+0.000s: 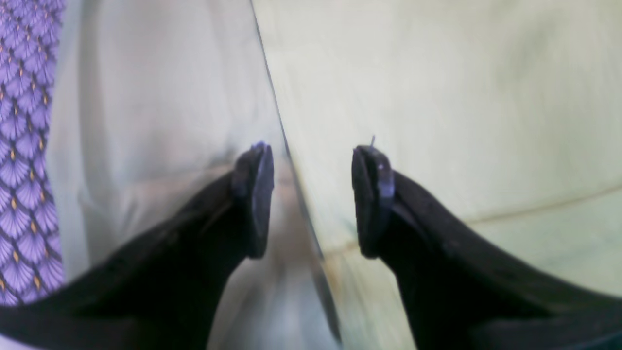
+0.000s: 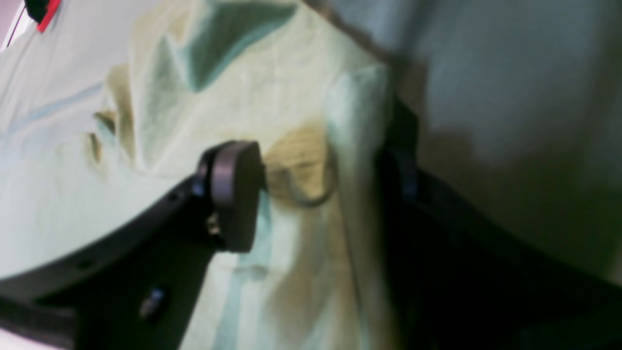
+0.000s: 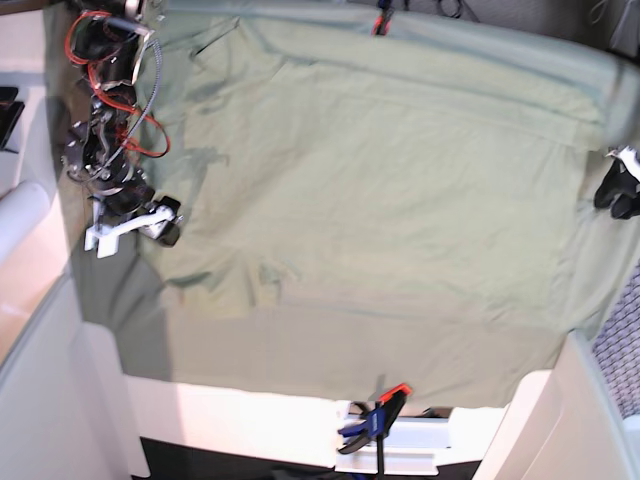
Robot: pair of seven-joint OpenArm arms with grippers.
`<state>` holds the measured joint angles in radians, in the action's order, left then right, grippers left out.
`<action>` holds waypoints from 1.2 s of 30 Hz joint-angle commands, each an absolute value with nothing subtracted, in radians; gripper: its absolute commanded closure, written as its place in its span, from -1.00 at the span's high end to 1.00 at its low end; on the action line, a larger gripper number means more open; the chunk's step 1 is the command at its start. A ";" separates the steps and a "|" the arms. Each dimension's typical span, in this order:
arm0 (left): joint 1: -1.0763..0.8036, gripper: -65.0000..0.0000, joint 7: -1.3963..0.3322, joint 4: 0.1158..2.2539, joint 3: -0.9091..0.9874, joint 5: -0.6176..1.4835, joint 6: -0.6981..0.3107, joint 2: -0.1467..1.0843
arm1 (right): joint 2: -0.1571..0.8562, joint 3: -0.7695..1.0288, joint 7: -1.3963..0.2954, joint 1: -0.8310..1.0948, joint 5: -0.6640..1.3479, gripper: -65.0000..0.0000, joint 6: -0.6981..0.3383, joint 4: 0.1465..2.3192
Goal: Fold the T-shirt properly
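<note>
The pale sage T-shirt (image 3: 380, 200) lies spread and wrinkled over the grey-green tablecloth (image 3: 340, 350). My left gripper (image 1: 313, 194) is open, low over the shirt's straight edge: the yellowish shirt (image 1: 437, 97) lies under its right finger and the greyer tablecloth (image 1: 160, 97) under its left. In the base view it (image 3: 612, 190) is at the table's right edge. My right gripper (image 2: 316, 194) is open with a bunched fold of the shirt (image 2: 291, 121) between its jaws; cloth hides much of its right finger. In the base view it (image 3: 165, 228) is at the shirt's left edge.
A clamp (image 3: 375, 415) pins the tablecloth at the front edge and another (image 3: 378, 20) at the back edge. A purple patterned surface (image 1: 24, 146) lies beyond the table's right side. White panels (image 3: 60, 380) stand at the front left and front right.
</note>
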<state>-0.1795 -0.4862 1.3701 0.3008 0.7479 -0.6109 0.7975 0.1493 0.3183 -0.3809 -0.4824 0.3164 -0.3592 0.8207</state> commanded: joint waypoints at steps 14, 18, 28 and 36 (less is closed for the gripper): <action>0.489 -0.07 -0.278 0.701 -0.044 0.597 -0.535 0.713 | 0.152 0.316 -0.400 -0.501 0.317 0.08 -0.371 0.836; 0.604 -0.07 -0.234 0.534 -0.133 0.576 -0.534 0.645 | 0.152 0.316 -0.400 -0.501 0.318 0.08 -0.371 0.836; 0.645 -0.07 -0.229 0.442 -0.146 0.526 -0.524 0.564 | 0.152 0.316 -0.401 -0.501 0.313 0.08 -0.371 0.836; 0.645 -0.07 -0.240 0.442 -0.146 0.540 -0.524 0.563 | 0.152 0.316 -0.400 -0.501 0.314 0.08 -0.371 0.836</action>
<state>0.6182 -0.2405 0.4316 -0.1486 0.5320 -0.5236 0.5507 0.1467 0.3157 -0.3901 -0.4793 0.3164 -0.3737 0.8246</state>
